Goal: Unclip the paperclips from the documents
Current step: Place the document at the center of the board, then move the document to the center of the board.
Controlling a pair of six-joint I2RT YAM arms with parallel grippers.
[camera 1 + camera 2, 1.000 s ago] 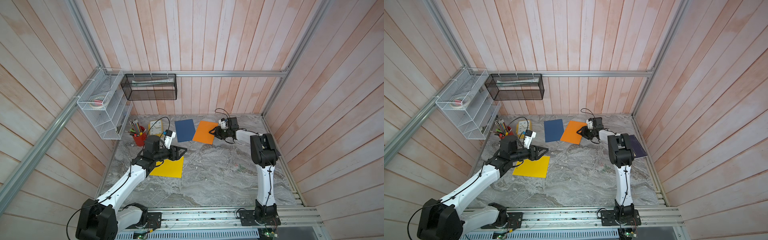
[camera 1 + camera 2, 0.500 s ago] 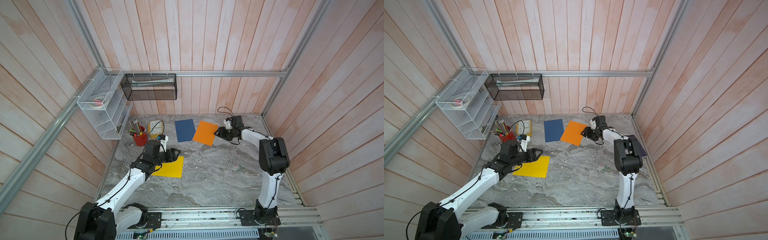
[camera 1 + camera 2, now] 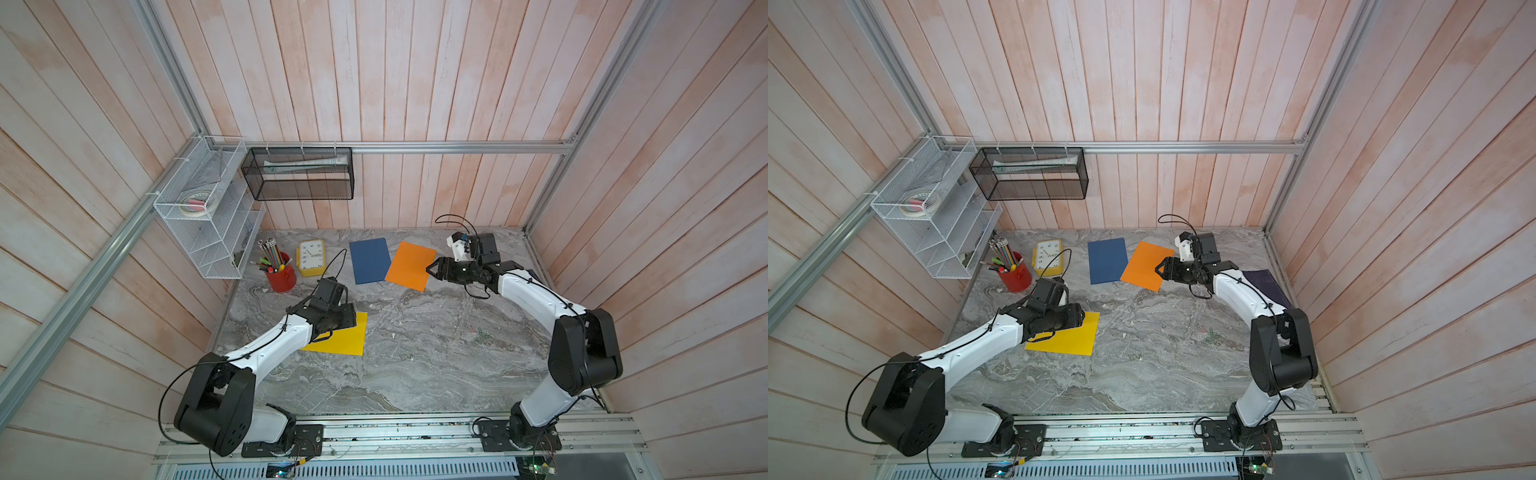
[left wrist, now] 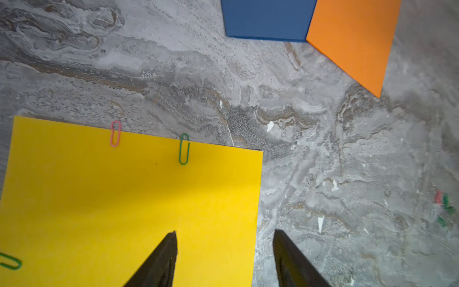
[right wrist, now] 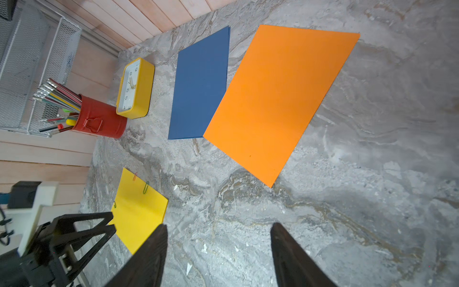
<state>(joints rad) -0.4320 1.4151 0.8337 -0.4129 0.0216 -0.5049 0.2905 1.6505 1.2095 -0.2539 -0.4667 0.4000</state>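
You are looking at a plain yellow sheet (image 4: 124, 211) that carries a pink paperclip (image 4: 115, 134), a green paperclip (image 4: 184, 149) and a second green paperclip (image 4: 10, 261). You also have a dark blue sheet (image 4: 265, 17) and an orange sheet (image 4: 355, 37), both plain. Your table (image 4: 173, 74) is grey marble with white and brownish veins. The pencil cup (image 5: 99, 123) is red, the clock (image 5: 135, 88) yellow with a white face, and the walls (image 3: 415, 83) pale pink planks.

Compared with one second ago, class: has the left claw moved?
Yes. The left claw has drawn back toward the robot's base: it earlier reached past the far edge of the yellow sheet, and now hangs over that sheet.
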